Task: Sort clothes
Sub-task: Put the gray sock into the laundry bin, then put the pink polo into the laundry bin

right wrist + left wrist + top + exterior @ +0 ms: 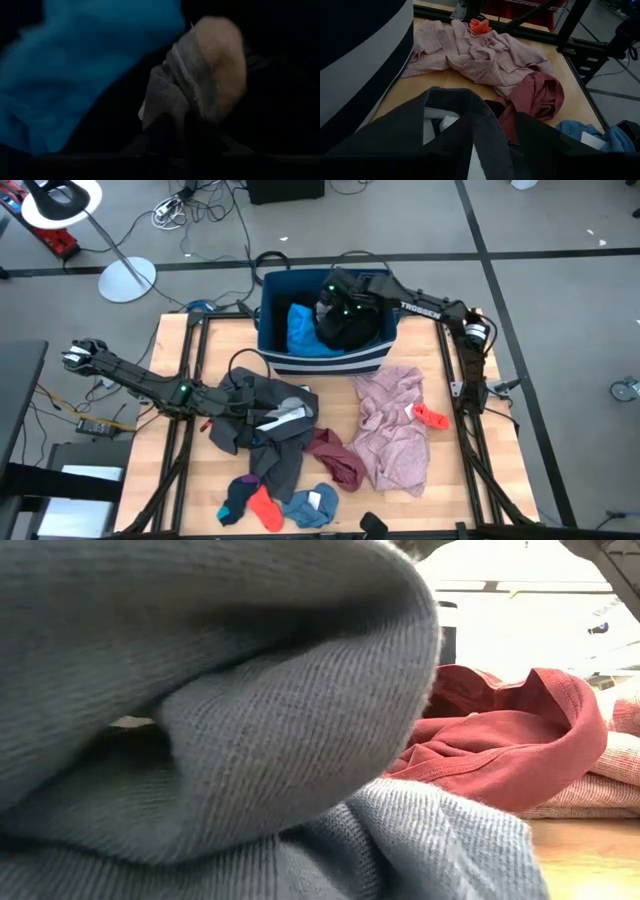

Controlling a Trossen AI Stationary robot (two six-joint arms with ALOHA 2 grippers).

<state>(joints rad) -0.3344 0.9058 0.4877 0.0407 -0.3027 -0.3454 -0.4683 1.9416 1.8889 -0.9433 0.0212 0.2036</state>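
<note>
Clothes lie strewn on the table (pixel 480 480), some already in the blue bin (pixel 330 363) where the right gripper (pixel 335 305) hovers, grip unreadable; the left gripper (pixel 240 402), grip unreadable, should next lift the dark grey garment (pixel 275 420).

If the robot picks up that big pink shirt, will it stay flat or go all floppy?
Probably floppy: the pink shirt lies crumpled in soft folds on the table, so it would likely droop and hang from wherever it's pinched. It looks thin, so probably light. The small orange-red piece resting on its edge might slide off.
</note>
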